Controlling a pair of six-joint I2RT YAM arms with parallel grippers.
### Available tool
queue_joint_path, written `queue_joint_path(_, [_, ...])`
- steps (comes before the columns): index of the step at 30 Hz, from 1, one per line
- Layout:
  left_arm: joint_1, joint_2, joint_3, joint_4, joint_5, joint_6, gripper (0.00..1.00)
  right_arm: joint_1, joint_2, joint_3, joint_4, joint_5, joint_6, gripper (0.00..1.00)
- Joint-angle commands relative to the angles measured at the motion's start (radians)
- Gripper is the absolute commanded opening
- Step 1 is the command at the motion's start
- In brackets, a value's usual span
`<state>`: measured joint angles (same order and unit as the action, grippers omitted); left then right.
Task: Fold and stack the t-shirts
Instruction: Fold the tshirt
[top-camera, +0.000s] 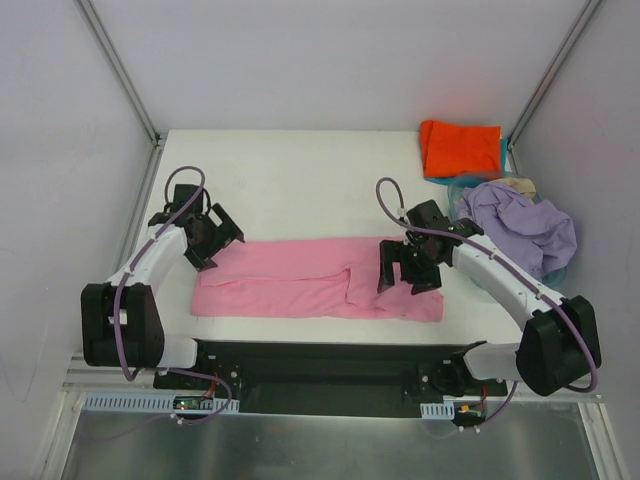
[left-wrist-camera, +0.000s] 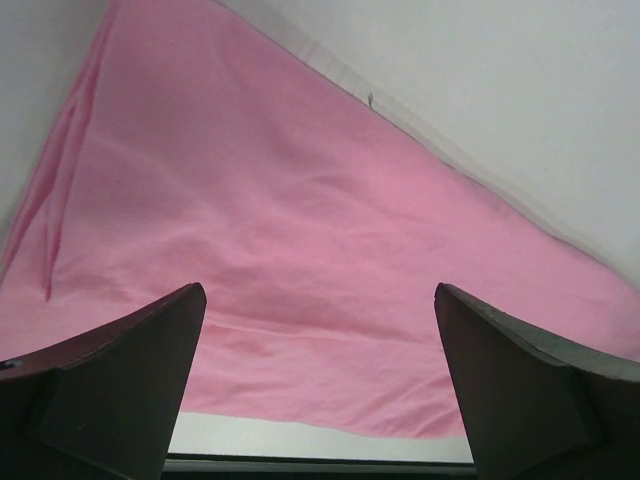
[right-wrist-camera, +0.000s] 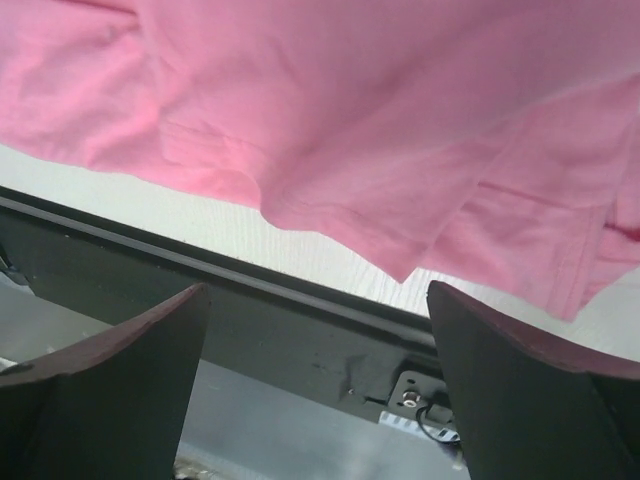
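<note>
Lying flat on the bench (top-camera: 300, 190), the pink shirt (top-camera: 300, 282) forms a long band across the near side, reaching from one arm to the other. It looks folded lengthwise. A layer edge steps across it right of the middle, and the right wrist view shows a hemmed flap lapping toward the near edge.

Both hands are open and hold nothing. The left hand (top-camera: 220, 248) hovers at the band's left end, jaws wide apart, with pink cloth filling the gap in its wrist view. The right hand (top-camera: 405, 280) hangs over the right part, spread just as wide, with the shirt's near edge and the bench's front rail below it.

The cloth reads as thin, light and limp. It should drape from any pinch and keep no shape, and the stacked layers may slide apart. I judge the best hold to be at the short ends, near the corners, pinching through every layer so the fold travels as one. A pinch mid-band would only raise a tent. As the shirt lies flush on the bench, the fingers would need to press down and close to gather a ridge.

An orange-red shirt (top-camera: 460, 148) sits folded at the far right corner over a teal one (top-camera: 503, 150). A lavender shirt (top-camera: 525, 228) is heaped on the basket (top-camera: 462, 192), with a beige one (top-camera: 520, 185) showing behind it.
</note>
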<state>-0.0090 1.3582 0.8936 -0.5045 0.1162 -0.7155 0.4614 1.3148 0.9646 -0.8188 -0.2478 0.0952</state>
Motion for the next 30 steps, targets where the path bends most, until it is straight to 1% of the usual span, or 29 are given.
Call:
queue_joint_path(1, [-0.034, 0.062, 0.036, 0.000, 0.036, 0.007, 0.99, -0.018, -0.022, -0.088, -0.005, -0.019, 0.146, 0.89])
queue_joint_path(2, [-0.037, 0.071, 0.034, 0.000, 0.040, 0.010, 0.99, -0.024, -0.014, -0.101, 0.001, -0.010, 0.158, 0.82])
queue_joint_path(4, [-0.037, 0.085, 0.028, 0.001, 0.028, 0.010, 0.99, -0.035, 0.011, -0.128, 0.030, 0.002, 0.175, 0.79])
queue_joint_path(5, [-0.037, 0.088, 0.024, 0.001, 0.022, 0.010, 0.99, -0.036, 0.020, -0.133, 0.044, 0.021, 0.179, 0.74])
queue_joint_path(7, [-0.037, 0.096, 0.018, 0.001, 0.013, 0.001, 0.99, -0.046, 0.047, -0.138, 0.076, 0.019, 0.190, 0.69])
queue_joint_path(8, [-0.037, 0.099, 0.016, 0.001, 0.013, -0.002, 0.99, -0.049, 0.058, -0.139, 0.084, 0.010, 0.190, 0.65])
queue_joint_path(9, [-0.037, 0.099, 0.011, 0.003, 0.005, -0.005, 0.99, -0.052, 0.067, -0.138, 0.090, 0.007, 0.192, 0.62])
queue_joint_path(14, [-0.037, 0.098, 0.005, 0.001, -0.004, -0.010, 0.99, -0.055, 0.116, -0.153, 0.110, 0.037, 0.205, 0.53])
queue_joint_path(18, [-0.037, 0.093, 0.001, 0.001, -0.018, -0.013, 0.99, -0.056, 0.101, -0.171, 0.098, 0.084, 0.216, 0.52])
queue_joint_path(22, [-0.037, 0.099, 0.004, 0.001, -0.016, -0.009, 0.99, -0.055, 0.104, -0.187, 0.090, 0.093, 0.218, 0.51])
queue_joint_path(24, [-0.037, 0.101, 0.001, 0.001, -0.018, -0.007, 0.99, -0.056, 0.101, -0.201, 0.099, 0.093, 0.224, 0.46])
queue_joint_path(25, [-0.037, 0.099, -0.001, 0.001, -0.018, -0.007, 0.99, -0.056, 0.095, -0.204, 0.105, 0.094, 0.233, 0.38])
queue_joint_path(27, [-0.037, 0.096, -0.004, 0.001, -0.024, -0.009, 0.99, -0.055, 0.086, -0.208, 0.119, 0.091, 0.241, 0.33])
queue_joint_path(28, [-0.037, 0.097, -0.005, 0.001, -0.026, -0.009, 0.99, -0.055, 0.072, -0.210, 0.121, 0.091, 0.239, 0.27])
queue_joint_path(30, [-0.037, 0.098, -0.005, 0.001, -0.026, -0.009, 0.99, -0.055, 0.055, -0.205, 0.110, 0.107, 0.242, 0.20])
